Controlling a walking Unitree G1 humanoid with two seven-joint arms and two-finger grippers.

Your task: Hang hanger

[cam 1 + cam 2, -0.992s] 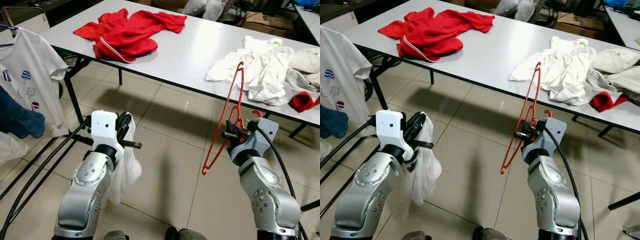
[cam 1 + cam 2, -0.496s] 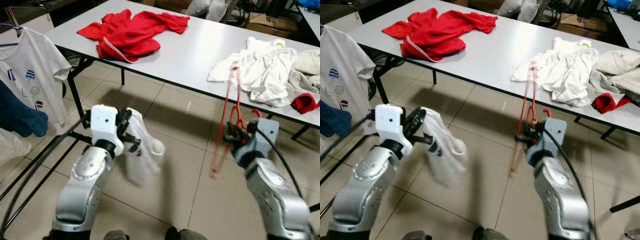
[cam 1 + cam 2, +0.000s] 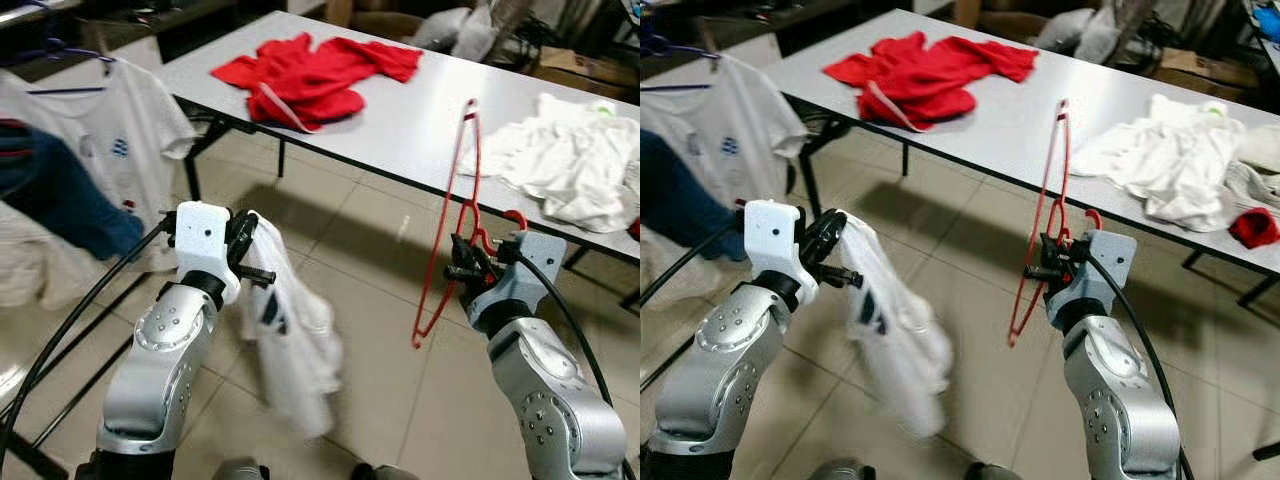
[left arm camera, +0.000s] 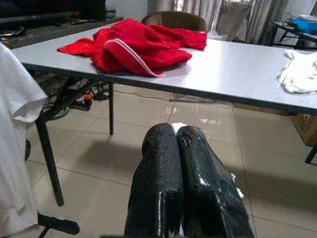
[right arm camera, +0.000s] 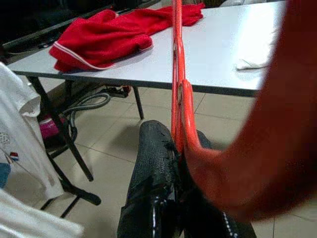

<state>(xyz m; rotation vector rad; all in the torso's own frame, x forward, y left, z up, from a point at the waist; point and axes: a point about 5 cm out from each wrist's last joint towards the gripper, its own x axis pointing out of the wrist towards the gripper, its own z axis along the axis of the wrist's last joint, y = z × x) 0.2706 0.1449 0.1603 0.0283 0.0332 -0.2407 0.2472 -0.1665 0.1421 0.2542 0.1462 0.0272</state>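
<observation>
At lower centre-right, the right gripper (image 3: pixel 462 269) is pinching the red hanger (image 3: pixel 459 215); lower left, the left gripper (image 3: pixel 250 252) is clamping a white garment (image 3: pixel 290 340).

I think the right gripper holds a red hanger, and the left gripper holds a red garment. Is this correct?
Not quite. The left gripper holds a white garment, not a red one; the left eye view shows it. The red garment lies on the table. The right gripper does hold the red hanger.
</observation>
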